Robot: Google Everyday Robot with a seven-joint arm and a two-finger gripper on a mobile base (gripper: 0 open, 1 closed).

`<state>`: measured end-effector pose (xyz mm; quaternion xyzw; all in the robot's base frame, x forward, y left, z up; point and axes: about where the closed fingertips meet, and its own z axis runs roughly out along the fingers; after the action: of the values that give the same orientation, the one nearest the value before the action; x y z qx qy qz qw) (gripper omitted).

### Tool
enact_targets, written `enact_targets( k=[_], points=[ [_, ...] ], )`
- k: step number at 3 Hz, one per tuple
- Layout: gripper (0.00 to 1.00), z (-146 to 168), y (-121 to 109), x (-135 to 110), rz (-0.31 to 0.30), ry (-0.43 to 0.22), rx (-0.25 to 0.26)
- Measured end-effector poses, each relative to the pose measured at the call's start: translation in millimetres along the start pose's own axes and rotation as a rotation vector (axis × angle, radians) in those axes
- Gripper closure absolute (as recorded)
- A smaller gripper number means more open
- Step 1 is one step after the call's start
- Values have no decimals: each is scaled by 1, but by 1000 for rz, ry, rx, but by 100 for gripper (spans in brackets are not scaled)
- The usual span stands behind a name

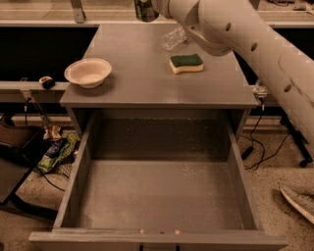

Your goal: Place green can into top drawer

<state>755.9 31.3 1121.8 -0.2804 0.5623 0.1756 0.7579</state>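
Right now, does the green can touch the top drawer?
Apart. The camera view shows the green can up by the gripper at the picture's upper edge, and the top drawer open well below it.

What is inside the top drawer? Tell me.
In the top drawer only bare speckled floor shows; its front panel's inner face is hidden. The green can is outside, by the gripper at the picture's top edge.

desk (142, 83): grey flat top | pale bowl (88, 72): front-left corner, upright | green-and-yellow sponge (186, 62): right of centre | clear plastic bottle (173, 37): lying just behind sponge | pincer (156, 4): at upper edge, above desk's far rim
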Motion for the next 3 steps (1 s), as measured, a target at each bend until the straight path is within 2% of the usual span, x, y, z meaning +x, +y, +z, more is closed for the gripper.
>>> enact_targets(
  k=[1,2,3],
  points=[
    [100,-59,45,45,256,61,-1],
    [100,-106,94,91,423,126,-37],
    [100,-175,121,148,493,230,-29]
  ],
)
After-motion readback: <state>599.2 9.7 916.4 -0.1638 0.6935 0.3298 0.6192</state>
